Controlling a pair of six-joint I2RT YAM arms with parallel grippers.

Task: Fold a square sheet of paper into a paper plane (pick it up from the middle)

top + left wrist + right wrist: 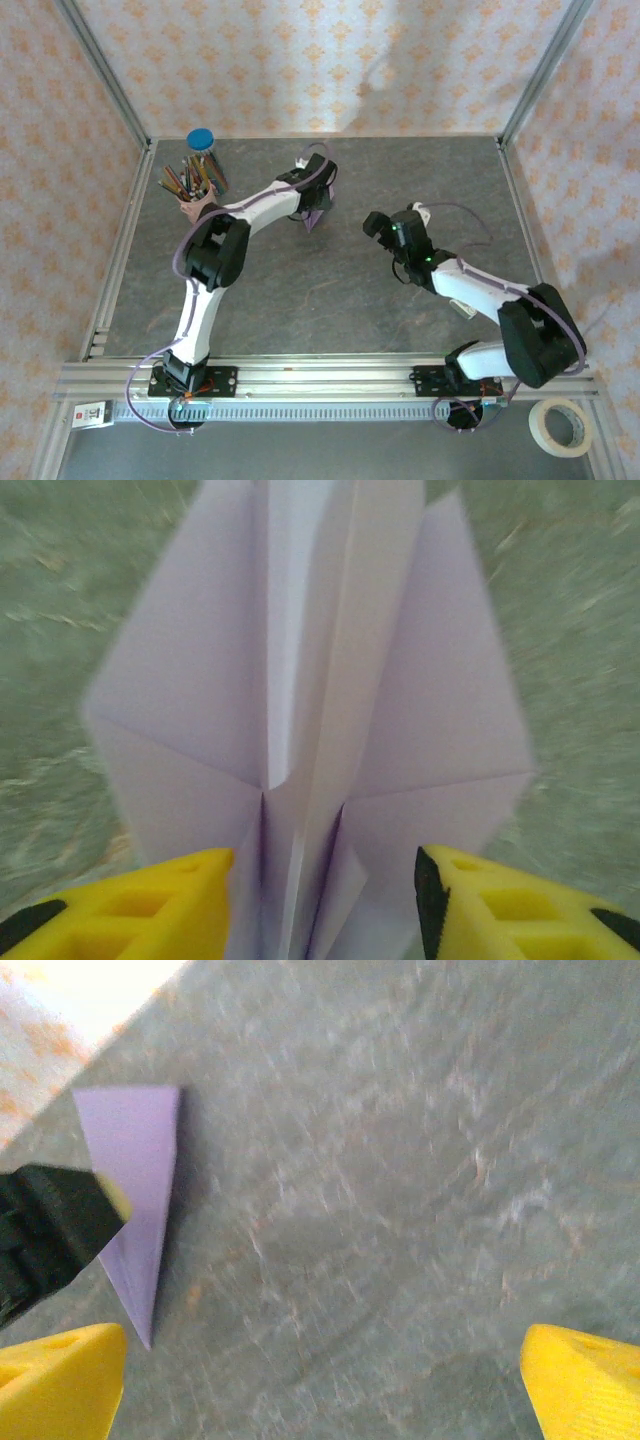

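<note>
We judge the folding done: the paper plane (330,680) is a lilac dart with a centre crease and spread wings, at the far middle of the counter (330,300). The left tool (322,870) straddles its middle, jaws partly apart and wider than the keel, so it seems unclamped. The right tool (320,1380) gapes wide and empty nearby. Only backing away seems left. The counter is mottled grey, walled in orange-patterned paper; a pencil cup (195,195) stands far left.
</note>
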